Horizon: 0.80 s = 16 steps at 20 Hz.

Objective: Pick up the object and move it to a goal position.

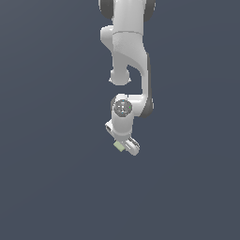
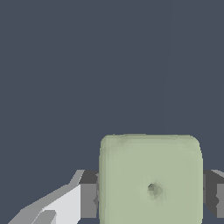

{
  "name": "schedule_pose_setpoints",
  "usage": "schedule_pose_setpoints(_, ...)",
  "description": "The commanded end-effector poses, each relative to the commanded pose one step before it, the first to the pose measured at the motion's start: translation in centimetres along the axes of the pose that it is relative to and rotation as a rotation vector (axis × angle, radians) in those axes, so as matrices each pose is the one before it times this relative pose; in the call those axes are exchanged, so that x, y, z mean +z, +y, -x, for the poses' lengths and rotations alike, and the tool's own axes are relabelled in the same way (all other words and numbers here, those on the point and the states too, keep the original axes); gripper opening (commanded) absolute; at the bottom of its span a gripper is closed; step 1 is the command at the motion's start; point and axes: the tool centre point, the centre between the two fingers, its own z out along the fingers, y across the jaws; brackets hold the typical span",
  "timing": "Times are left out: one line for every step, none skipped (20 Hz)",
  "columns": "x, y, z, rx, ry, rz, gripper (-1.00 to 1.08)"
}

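The object [image 2: 151, 179] is a pale yellow-green cube that fills the wrist view between two dark pads [image 2: 89, 199]. Both pads press against its sides, so my gripper [image 2: 151, 197] is shut on it. In the exterior view the object [image 1: 119, 146] shows as a small green patch at the tip of the white arm, by the gripper [image 1: 125, 146]. The cube has a small dimple on the face toward the wrist camera. No goal marker shows in either view.
A flat dark blue-grey surface [image 1: 47, 178] fills the background in both views. The white arm [image 1: 129, 51] comes down from the top middle of the exterior view.
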Motion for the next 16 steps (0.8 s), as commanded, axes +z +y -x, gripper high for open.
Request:
schedule_pose_setpoints(-0.031,-0.08,0.037,-0.00118,0.00013,-0.00075,-1.0)
schedule_pose_setpoints(-0.103,-0.013,-0.017,0.0,0.0,0.0,-1.0)
schedule_pose_setpoints(-0.172,-0.022,-0.029,0.0,0.0,0.0,-1.0)
schedule_pose_setpoints(-0.241,-0.031,-0.041,0.0,0.0,0.0,-1.0)
schedule_pose_setpoints(-0.309,-0.04,-0.052,0.0,0.0,0.0,-1.0)
schedule_pose_setpoints(-0.375,-0.049,-0.064,0.0,0.0,0.0,-1.0)
schedule_pose_setpoints(-0.44,-0.057,-0.075,0.0,0.0,0.0,-1.0)
schedule_pose_setpoints(-0.504,-0.065,-0.087,0.0,0.0,0.0,-1.0)
schedule_pose_setpoints(-0.552,-0.058,-0.116,0.00039,-0.00004,0.00029,-1.0)
schedule_pose_setpoints(-0.628,-0.082,-0.109,0.0,0.0,0.0,-1.0)
schedule_pose_setpoints(-0.687,-0.089,-0.12,0.0,0.0,0.0,-1.0)
schedule_pose_setpoints(-0.745,-0.097,-0.131,0.0,0.0,0.0,-1.0)
schedule_pose_setpoints(-0.801,-0.104,-0.141,0.0,0.0,0.0,-1.0)
schedule_pose_setpoints(-0.836,-0.098,-0.169,0.0004,0.00012,0.00055,-1.0)
schedule_pose_setpoints(-0.908,-0.119,-0.162,0.0,0.0,0.0,-1.0)
schedule_pose_setpoints(-0.96,-0.126,-0.173,0.0,0.0,0.0,-1.0)
